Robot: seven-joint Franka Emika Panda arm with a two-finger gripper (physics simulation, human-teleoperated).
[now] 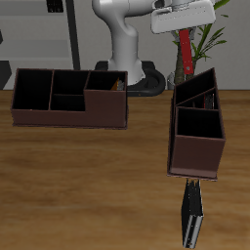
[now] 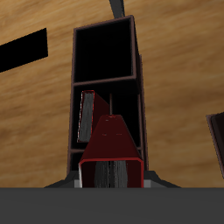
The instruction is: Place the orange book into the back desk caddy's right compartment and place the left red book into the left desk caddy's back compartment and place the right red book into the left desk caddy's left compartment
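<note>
My gripper (image 1: 183, 29) is shut on the upper end of a dark red book (image 1: 184, 61), which hangs upright above the back end of the left desk caddy (image 1: 197, 146), just over its tall slanted walls. In the wrist view this red book (image 2: 109, 144) points down into the caddy (image 2: 140, 96) below it. A black book (image 1: 192, 217) lies flat on the table in front of that caddy, near the front edge. A sliver of the orange book (image 1: 120, 85) shows in the right compartment, the taller end section of the back desk caddy (image 1: 59, 115).
The robot's base (image 1: 125, 54) stands behind the two caddies. A green plant (image 1: 209, 39) rises beside my arm at the back. A corner of the back desk caddy (image 2: 216, 149) shows in the wrist view.
</note>
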